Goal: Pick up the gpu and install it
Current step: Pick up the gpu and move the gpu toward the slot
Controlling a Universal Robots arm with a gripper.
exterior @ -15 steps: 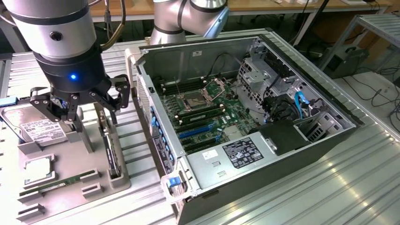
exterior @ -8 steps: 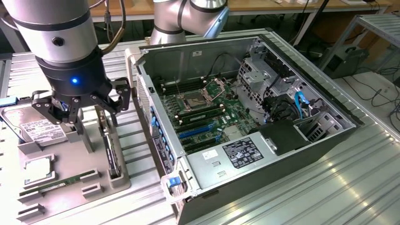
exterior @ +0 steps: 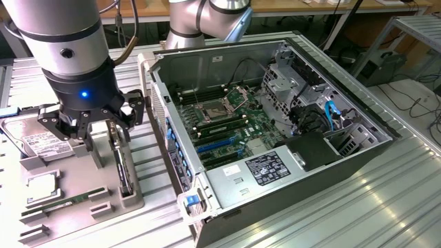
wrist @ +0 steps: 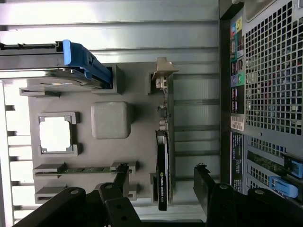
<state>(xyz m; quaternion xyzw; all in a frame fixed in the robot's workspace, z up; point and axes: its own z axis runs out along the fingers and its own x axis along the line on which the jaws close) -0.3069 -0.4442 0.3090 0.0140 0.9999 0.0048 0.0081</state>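
The gpu (exterior: 123, 168) stands on its edge in a slot of the grey holder tray (exterior: 82, 181), at the exterior view's left. In the wrist view the gpu (wrist: 162, 161) is a thin dark card with its silver bracket (wrist: 164, 71) at the far end. My gripper (exterior: 96, 135) hangs just above the tray, open. In the wrist view my gripper (wrist: 162, 177) has one finger on each side of the card, with a gap between each of the fingers (wrist: 202, 182) and the card. Nothing is held.
The open computer case (exterior: 227, 57) lies beside the tray, with blue slots (exterior: 217, 144) on its motherboard. The tray also carries a hard drive (exterior: 38, 140), a processor chip (exterior: 41, 186) and a memory stick (exterior: 65, 202). The case's rear grille (wrist: 265, 85) is close by.
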